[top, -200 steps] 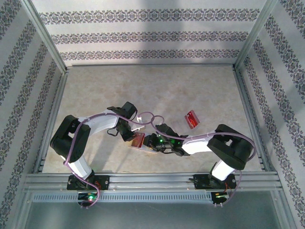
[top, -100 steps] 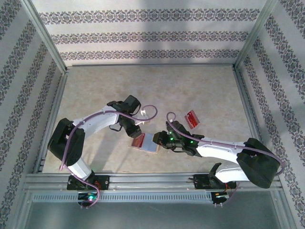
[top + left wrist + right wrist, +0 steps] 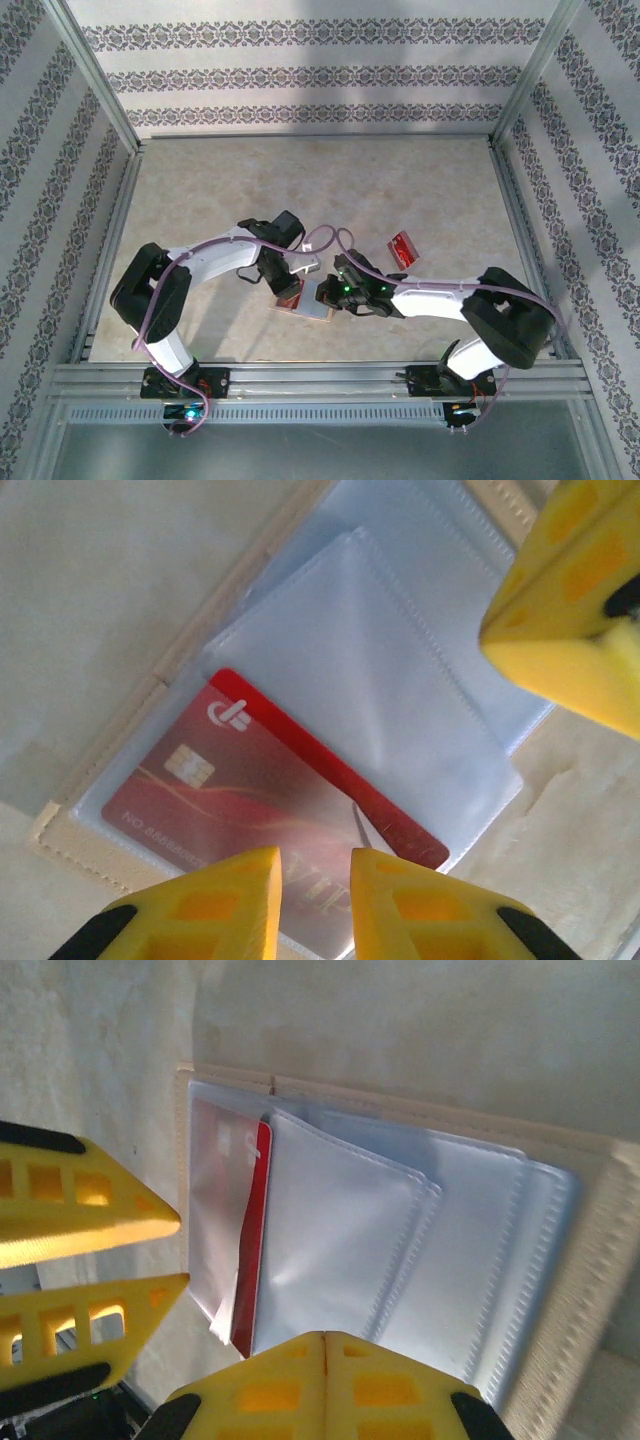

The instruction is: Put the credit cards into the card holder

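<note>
While the right gripper point(image 3: 325, 1345) is clenched on nothing above the clear pockets point(image 3: 400, 1260), the tan card holder point(image 3: 318, 306) lies open on the table point(image 3: 330, 190) between the arms. One red credit card point(image 3: 230, 800) sits in a pocket. The left gripper point(image 3: 312, 868) stands slightly parted at its edge, seemingly not gripping. Another red card point(image 3: 402, 248) lies apart.

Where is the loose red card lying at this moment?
In the top view, the loose red card lies on the table, right of centre, just beyond the right arm and to the far right of the open wallet.
</note>
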Robot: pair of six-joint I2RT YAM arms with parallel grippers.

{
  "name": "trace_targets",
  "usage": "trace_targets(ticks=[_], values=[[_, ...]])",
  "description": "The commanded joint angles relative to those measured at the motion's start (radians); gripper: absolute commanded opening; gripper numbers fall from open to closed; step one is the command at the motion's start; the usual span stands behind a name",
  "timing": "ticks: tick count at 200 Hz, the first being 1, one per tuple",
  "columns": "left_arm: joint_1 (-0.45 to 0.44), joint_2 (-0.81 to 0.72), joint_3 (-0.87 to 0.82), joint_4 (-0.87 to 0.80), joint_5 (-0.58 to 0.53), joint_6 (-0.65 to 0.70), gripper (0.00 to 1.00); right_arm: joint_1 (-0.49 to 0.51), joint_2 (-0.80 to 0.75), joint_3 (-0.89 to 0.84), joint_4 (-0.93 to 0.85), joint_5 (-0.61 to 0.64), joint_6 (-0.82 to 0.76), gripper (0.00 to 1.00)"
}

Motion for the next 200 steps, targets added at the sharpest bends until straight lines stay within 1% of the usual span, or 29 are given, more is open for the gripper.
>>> trace_targets(ticks=[1, 32, 55, 80, 116, 141, 187, 200], values=[[0.000, 0.026, -0.017, 0.033, -0.034, 0.010, 0.23, 0.012, 0.052, 0.047, 0.039, -0.030, -0.028, 0.00], [0.004, 0.047, -0.054, 0.077, -0.065, 0.016, 0.18, 0.029, 0.106, 0.063, 0.037, -0.027, -0.023, 0.00], [0.004, 0.059, -0.065, 0.082, -0.063, 0.017, 0.18, 0.033, 0.151, 0.048, 0.033, -0.038, -0.007, 0.00], [0.004, 0.063, -0.075, 0.091, -0.066, 0.018, 0.18, 0.033, 0.145, 0.019, 0.004, -0.015, -0.002, 0.00], [0.004, 0.064, -0.083, 0.091, -0.080, 0.025, 0.18, 0.032, 0.070, 0.000, -0.111, 0.021, -0.023, 0.00], [0.005, 0.057, -0.089, 0.096, -0.070, 0.028, 0.18, 0.018, 0.019, -0.014, -0.160, 0.040, -0.041, 0.00], [0.004, 0.041, -0.045, 0.057, -0.047, 0.017, 0.18, 0.000, -0.075, -0.003, -0.229, 0.051, -0.073, 0.00], [0.002, 0.032, -0.021, 0.034, -0.042, 0.010, 0.21, -0.003, -0.109, 0.006, -0.255, 0.056, -0.082, 0.00]])
